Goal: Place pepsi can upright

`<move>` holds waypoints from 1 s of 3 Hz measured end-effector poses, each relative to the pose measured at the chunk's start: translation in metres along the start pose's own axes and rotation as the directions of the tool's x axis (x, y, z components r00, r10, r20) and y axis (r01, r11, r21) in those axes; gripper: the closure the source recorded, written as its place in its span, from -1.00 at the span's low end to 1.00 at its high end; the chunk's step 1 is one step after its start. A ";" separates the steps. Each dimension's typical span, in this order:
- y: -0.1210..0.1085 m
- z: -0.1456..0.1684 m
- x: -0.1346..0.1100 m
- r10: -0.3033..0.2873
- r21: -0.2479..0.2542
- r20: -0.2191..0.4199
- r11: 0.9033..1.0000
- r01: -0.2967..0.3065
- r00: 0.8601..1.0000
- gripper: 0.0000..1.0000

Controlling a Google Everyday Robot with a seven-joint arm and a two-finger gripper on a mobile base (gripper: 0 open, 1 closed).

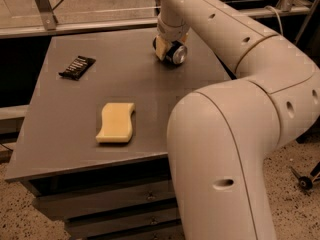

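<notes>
Grey tabletop, matte, seen from above at an angle. Down near its far edge, gripper on the end of a thick white arm, held low against the surface.

Right at the gripper and touching it: small blue can, lying on its side, not upright. Round silver end turned toward the camera. Most of the blue wall hidden behind the gripper. Clamped on the can or merely resting against it: cannot tell.

Well apart from the gripper, off to the picture's left of it and a little nearer the camera: flat black wrapper, lying on the table close to the left edge.

Farther from the gripper again, also to the picture's left of it and much nearer the camera: pale yellow sponge with wavy sides, lying flat toward the front edge. Clear of the wrapper and clear of the can.

From the gripper, arm sweeping out to the picture's right, then bending back into a large rounded white section in the foreground, covering the table's near right corner. Small dark holes dotted along its shell.

Under the tabletop, grey drawers, stacked. Beyond the gripper, past the far edge of the table, a metal rail running across. Speckled floor at the bottom corners.
</notes>
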State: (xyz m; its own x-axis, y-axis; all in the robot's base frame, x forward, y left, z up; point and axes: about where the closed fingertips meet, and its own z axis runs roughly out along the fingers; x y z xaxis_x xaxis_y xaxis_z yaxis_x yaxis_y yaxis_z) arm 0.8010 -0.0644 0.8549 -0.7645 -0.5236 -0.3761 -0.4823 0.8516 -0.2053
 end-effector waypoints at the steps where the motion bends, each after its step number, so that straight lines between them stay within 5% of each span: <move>1: 0.005 -0.018 -0.005 -0.096 0.013 0.040 0.995 0.096 0.995 0.73; 2: 0.011 -0.061 0.009 -0.247 -0.031 0.200 0.966 0.258 0.948 1.00; 3: 0.010 -0.097 0.029 -0.279 -0.086 0.374 0.939 0.333 0.885 1.00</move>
State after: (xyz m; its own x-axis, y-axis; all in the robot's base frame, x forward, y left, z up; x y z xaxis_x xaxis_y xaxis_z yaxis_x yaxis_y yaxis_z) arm 0.7328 -0.0738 0.9293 -0.3817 -0.6917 -0.6131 -0.7439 0.6236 -0.2403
